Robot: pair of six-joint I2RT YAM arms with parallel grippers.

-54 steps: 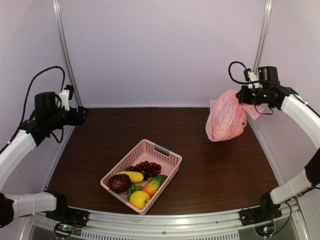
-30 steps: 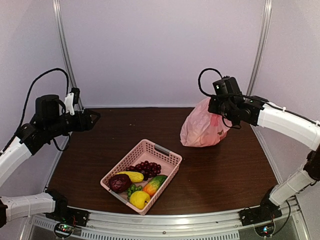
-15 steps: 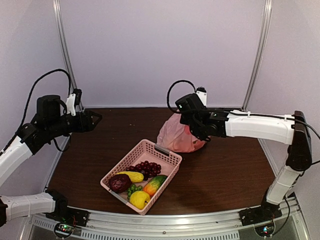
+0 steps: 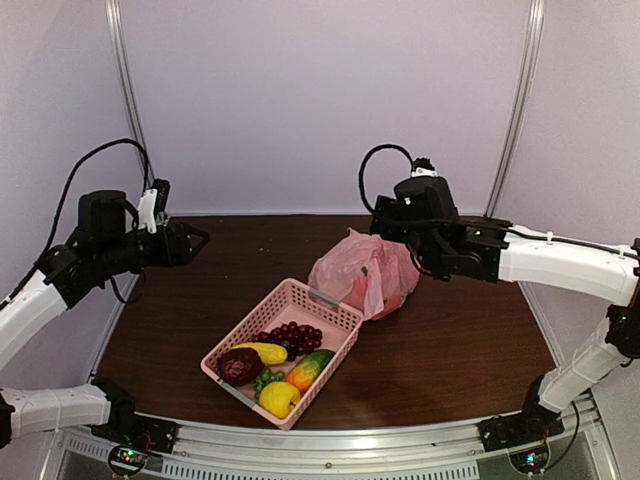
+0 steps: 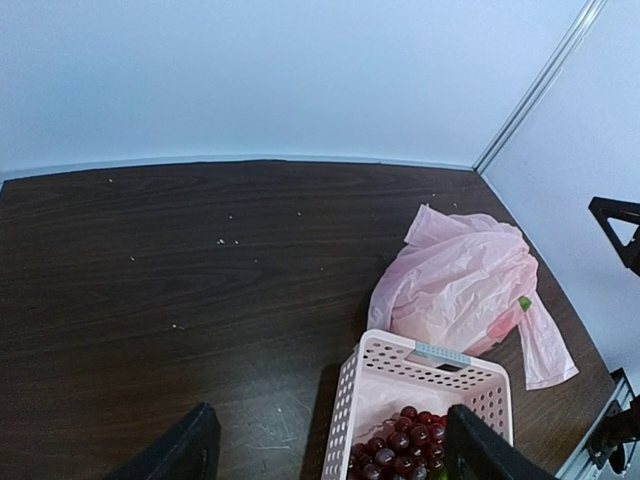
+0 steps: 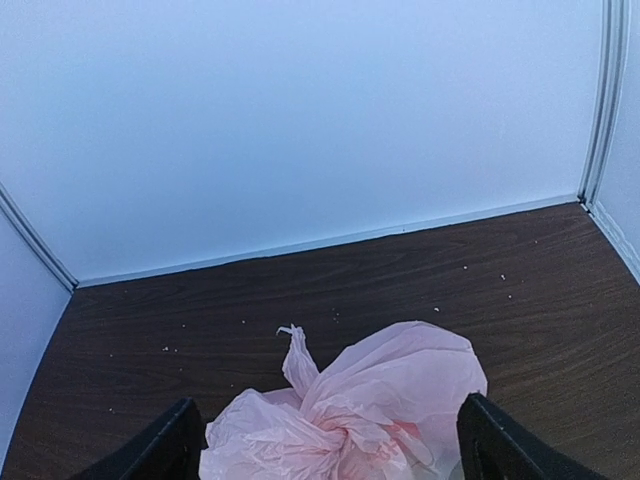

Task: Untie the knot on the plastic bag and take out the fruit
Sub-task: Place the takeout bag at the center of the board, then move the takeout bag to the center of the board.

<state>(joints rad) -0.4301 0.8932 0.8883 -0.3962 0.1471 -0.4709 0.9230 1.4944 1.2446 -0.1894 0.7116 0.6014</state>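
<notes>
The pink plastic bag [image 4: 365, 272] lies slumped on the dark table, against the far right corner of the basket. Its knot [image 6: 341, 436] faces up, with one pink ear [image 6: 300, 352] sticking out. A reddish fruit [image 4: 358, 290] shows faintly through the film. My right gripper [image 6: 325, 455] is open well above the bag, its fingers wide apart and holding nothing. In the top view the right gripper [image 4: 392, 240] sits over the bag's far right side. My left gripper [image 4: 195, 240] hovers open at the far left, well away from the bag [image 5: 460, 290].
A pink latticed basket [image 4: 335, 310] stands near the front centre. It holds dark red grapes [image 4: 293, 336], a maroon fruit [image 4: 239, 366], a yellow lemon [image 4: 279, 399] and other toy produce. Enclosure walls and metal posts bound the table on three sides.
My right arm swung the bag from the far right to beside the basket. It set the bag down and opened, letting go. The left gripper edged slightly right.
</notes>
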